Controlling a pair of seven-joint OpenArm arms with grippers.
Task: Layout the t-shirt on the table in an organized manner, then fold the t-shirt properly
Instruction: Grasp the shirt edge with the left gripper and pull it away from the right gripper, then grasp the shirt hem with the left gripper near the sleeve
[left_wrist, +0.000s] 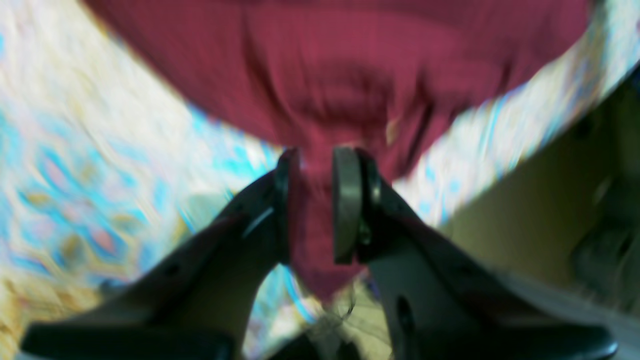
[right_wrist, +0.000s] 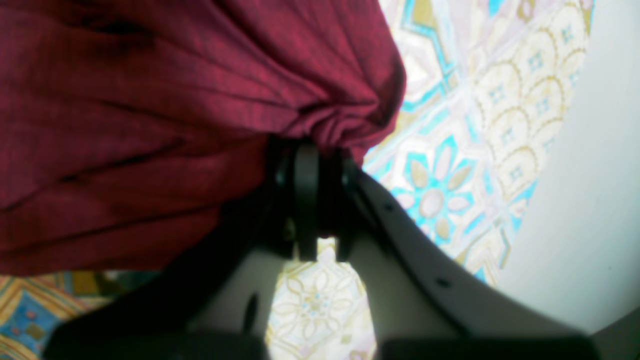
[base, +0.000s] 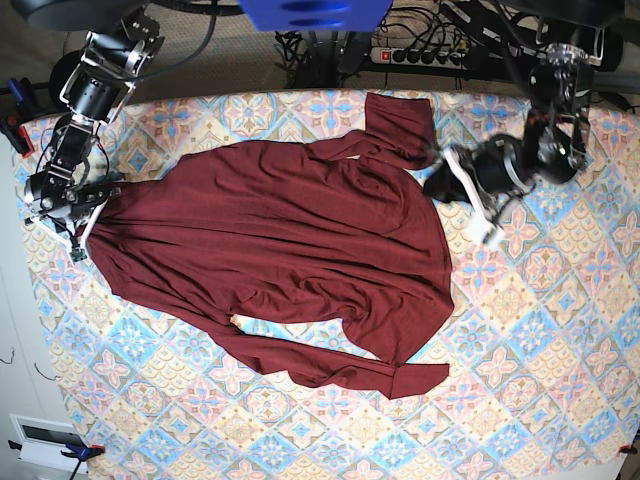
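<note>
**Mia:** Base view first. See the red shirt (base: 280, 250)? It lies in the middle of the counter (base: 540, 350), on the flowery cloth. Only the right arm has a bit of it.

**Tom:** Are the claws holding on?

**Mia:** Only one is. The left claw (left_wrist: 312, 200) is empty, moving above the red cloth. You can see the cloth lying below its two sides, though that picture is smeary. The right claw (right_wrist: 317, 165) is squeezed tight on a gathered edge of the shirt, right by the counter's edge.

**Tom:** So which step is this?

**Mia:** I think it is the laying-out part. The right arm holds one end, and I guess it wants to pull it flat. No folding yet.

**Tom:** Does the shirt look tidy?

**Mia:** Not quite. The big middle part is mostly flat with small wrinkles. One long sleeve bends along the far side, its end doubled over. The other sleeve is bunched at the near side, near the left claw.

**Tom:** What comes next, do you think?

**Mia:** Maybe a gentle pull, then set it down. The sleeves need straightening too. Pull too hard and the thin cloth could slip out.
</note>
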